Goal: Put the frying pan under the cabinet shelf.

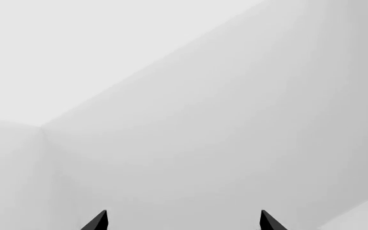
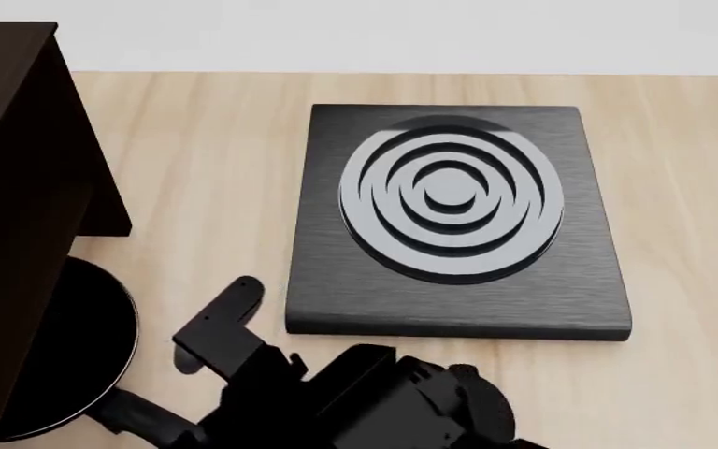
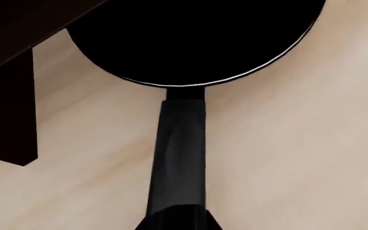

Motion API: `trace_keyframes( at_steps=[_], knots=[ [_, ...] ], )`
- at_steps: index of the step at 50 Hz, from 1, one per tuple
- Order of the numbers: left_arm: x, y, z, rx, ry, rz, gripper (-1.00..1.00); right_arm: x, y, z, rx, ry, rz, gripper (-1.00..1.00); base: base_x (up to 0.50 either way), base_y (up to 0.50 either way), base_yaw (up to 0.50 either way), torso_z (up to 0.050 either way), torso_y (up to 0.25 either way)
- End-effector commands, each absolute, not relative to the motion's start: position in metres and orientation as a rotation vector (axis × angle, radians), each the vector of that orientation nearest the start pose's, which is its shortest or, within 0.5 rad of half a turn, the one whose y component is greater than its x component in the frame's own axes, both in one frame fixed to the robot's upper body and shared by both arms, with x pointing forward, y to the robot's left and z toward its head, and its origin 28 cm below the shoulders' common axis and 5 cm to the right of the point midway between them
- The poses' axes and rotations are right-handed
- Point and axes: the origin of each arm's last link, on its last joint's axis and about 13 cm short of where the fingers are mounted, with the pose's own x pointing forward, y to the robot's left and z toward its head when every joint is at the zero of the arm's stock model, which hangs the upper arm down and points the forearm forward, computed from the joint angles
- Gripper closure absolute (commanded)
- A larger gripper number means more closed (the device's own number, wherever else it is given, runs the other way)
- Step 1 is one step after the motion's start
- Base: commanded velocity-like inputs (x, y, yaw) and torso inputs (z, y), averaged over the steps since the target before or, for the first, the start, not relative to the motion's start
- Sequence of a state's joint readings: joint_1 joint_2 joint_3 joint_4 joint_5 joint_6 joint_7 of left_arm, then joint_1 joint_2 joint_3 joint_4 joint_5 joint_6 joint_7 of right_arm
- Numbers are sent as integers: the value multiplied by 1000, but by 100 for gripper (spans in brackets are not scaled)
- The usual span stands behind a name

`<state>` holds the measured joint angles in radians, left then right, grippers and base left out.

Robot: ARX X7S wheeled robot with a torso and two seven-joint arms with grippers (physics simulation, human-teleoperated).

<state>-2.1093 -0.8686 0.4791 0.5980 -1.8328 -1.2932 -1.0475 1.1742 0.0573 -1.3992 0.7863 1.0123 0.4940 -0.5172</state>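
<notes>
Frying pan (image 2: 53,360) lying flat on the table (image 2: 209,168), bowl partly tucked beneath the cabinet shelf (image 2: 16,187); near rim and long handle (image 3: 178,153) protruding clear of the cabinet's front edge. In the right wrist view, pan bowl sitting in the cabinet's shadow, thin light rim visible only along the arc nearest the handle.

Right arm reaching toward the cabinet along the line of the handle, presumably so the pan can be slid in end-on with the handle trailing (a judgement from the alignment only). Right pincer (image 3: 178,221) at the free end of the handle; fingertips cut off by the edge of the right wrist view and buried behind the arm's own housing in the head view. Closure on the handle cannot be told.

Left pincer (image 1: 182,221) well away from the cabinet, pointed at blank pale walls, two dark fingertips (image 1: 97,221) set wide apart with nothing between them. Apparently parked, no part in the work.

Square black plate with concentric rings (image 2: 452,220) standing beside the cabinet, apart from the pan, untouched.

Not determinable: depth of the pan beneath the shelf, cabinet interior (black on black), the pan's black inside. Placement judged near complete, not confirmed.
</notes>
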Motion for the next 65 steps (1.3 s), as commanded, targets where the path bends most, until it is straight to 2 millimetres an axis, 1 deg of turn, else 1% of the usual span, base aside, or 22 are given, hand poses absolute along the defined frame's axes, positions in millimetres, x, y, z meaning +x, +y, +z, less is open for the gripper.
trace_keyframes(
  at_steps=[1,7,11,14,18,23,30,36,37,41,49,50,57,65],
  knots=[
    [130,248,430,534,-672,38,-100,359,13,103,-143,668,1313,100,0,3,4,0,0],
    [141,249,426,527,-657,35,-100,354,19,103,-156,676,1350,100,0,1,2,0,0],
    [144,248,423,526,-651,30,-100,357,19,111,-154,660,1364,100,0,1,1,0,0],
    [145,249,421,528,-641,34,-100,359,23,121,-154,630,1382,100,0,0,1,0,0],
    [146,253,418,528,-627,52,-100,362,30,142,-173,575,1427,100,0,0,0,0,0],
    [146,259,413,538,-603,77,-100,365,32,153,-174,540,1450,100,0,0,1,0,0],
    [143,269,400,553,-556,123,-100,366,32,155,-186,523,1454,100,0,0,0,0,2],
    [149,272,390,550,-524,136,-100,366,32,155,-186,523,1454,100,0,0,0,2,0],
    [150,271,389,549,-521,131,-100,366,32,155,-186,523,1454,-100,0,0,0,0,10],
    [150,269,385,541,-520,117,-100,366,32,155,-186,523,1454,-100,0,0,0,0,0],
    [144,263,387,541,-536,96,-100,366,32,155,-186,523,1454,-100,0,0,0,0,0],
    [144,263,388,541,-537,95,-100,380,21,163,-173,461,1346,-100,0,0,0,0,0],
    [146,263,388,529,-544,87,-100,385,15,168,-186,455,1310,-100,0,0,0,0,0],
    [148,261,389,516,-552,74,-100,392,12,181,-195,416,1274,-100,0,0,0,0,0]
  ],
)
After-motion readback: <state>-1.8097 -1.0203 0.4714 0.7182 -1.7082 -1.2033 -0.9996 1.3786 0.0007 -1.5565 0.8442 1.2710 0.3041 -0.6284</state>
